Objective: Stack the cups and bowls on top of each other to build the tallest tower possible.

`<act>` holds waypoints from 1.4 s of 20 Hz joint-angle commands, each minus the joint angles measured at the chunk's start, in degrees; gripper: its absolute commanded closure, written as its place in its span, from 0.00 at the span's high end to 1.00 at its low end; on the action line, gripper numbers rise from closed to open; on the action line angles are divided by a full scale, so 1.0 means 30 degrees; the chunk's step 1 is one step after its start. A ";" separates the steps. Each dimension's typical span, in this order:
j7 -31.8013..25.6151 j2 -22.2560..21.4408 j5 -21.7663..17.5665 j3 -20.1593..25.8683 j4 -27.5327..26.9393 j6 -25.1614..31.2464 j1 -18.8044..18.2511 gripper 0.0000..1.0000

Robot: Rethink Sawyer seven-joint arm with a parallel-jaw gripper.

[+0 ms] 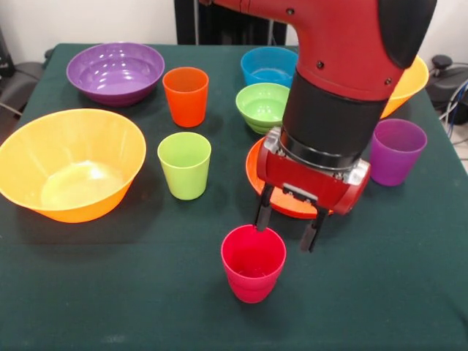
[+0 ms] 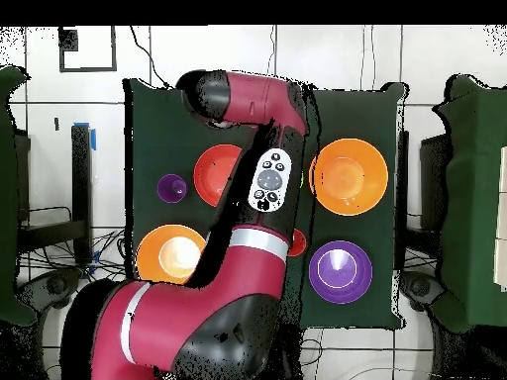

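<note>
On the green desk (image 1: pixel 409 292), the largest orange bowl (image 1: pixel 69 164) sits well off to the side of the end effector (image 1: pixel 287 224), with the purple bowl (image 1: pixel 115 72) beyond it. A red-orange bowl (image 1: pixel 256 164) lies just behind the end effector. The end effector hangs open, fingers spread, directly above the crimson cup's (image 1: pixel 253 263) far rim. No tower stands yet.

The arm (image 1: pixel 344 80) hid most of the red-orange bowl (image 1: pixel 256 172) and the orange bowl (image 1: pixel 409 84) at two o'clock.
</note>
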 commanded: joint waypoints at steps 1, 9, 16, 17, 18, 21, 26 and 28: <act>-0.2507 -0.0843 -0.1543 0.2645 0.3421 -0.0374 -0.0440 1.00; -0.2939 -0.2553 -0.1971 0.2955 0.6488 -0.1075 -0.0606 1.00; -0.3181 -0.3442 -0.2605 0.3378 0.8472 -0.2281 -0.0902 1.00; -0.3238 -0.3604 -0.2782 0.3520 0.8854 -0.2649 -0.0989 1.00; -0.3261 -0.3687 -0.2937 0.3668 0.9112 -0.2900 -0.1080 1.00; -0.3343 -0.4043 -0.3546 0.4029 0.9943 -0.3672 -0.1376 1.00; -0.3361 -0.4399 -0.4605 0.4514 1.0533 -0.4330 -0.1822 1.00; -0.3338 -0.4454 -0.4976 0.4748 1.0691 -0.4558 -0.2021 1.00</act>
